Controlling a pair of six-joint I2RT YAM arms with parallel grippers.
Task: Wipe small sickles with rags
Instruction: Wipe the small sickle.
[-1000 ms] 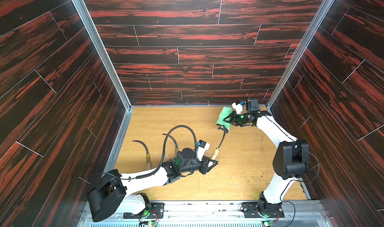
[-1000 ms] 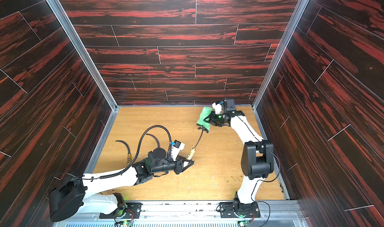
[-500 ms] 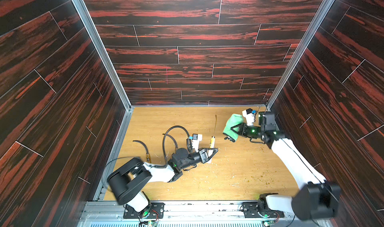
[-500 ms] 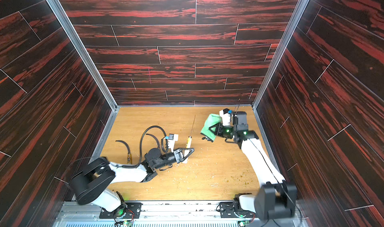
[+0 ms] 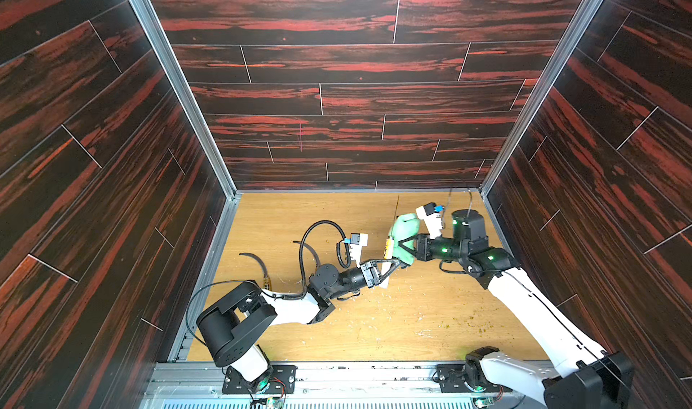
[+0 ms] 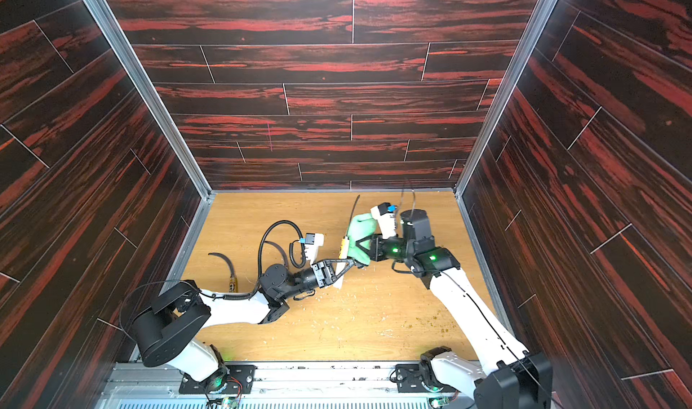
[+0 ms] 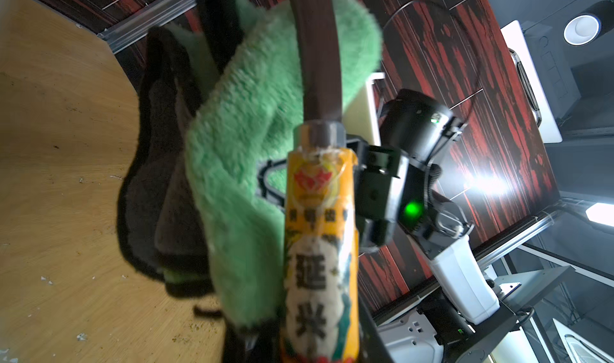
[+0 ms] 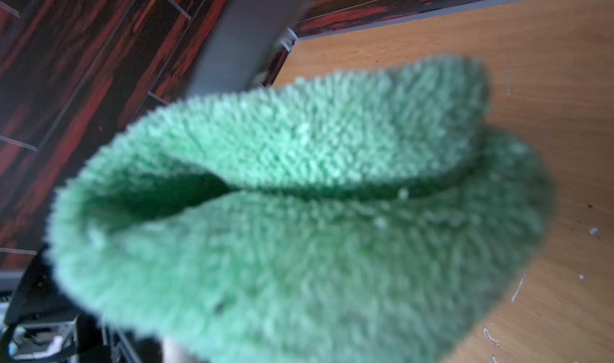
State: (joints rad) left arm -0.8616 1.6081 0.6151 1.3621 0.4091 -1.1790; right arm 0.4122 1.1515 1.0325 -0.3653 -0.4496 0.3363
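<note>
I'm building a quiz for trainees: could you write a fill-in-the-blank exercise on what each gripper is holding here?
1. The left gripper is shut on the held sickle by its pale ___.
2. The right gripper is shut on a fluffy ___ rag.
3. In the left wrist view, the rag sits behind the sickle's dark curved ___.
Missing words: handle; green; blade.

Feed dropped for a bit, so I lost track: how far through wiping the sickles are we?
Done: nothing shows as finished; I cannot tell clean blades from dirty.
In hand: the left hand holds one sickle by its handle, while the right hand holds the green rag against its blade near the handle.
Left: two other sickles lie on the table beside the left arm, not held.
</note>
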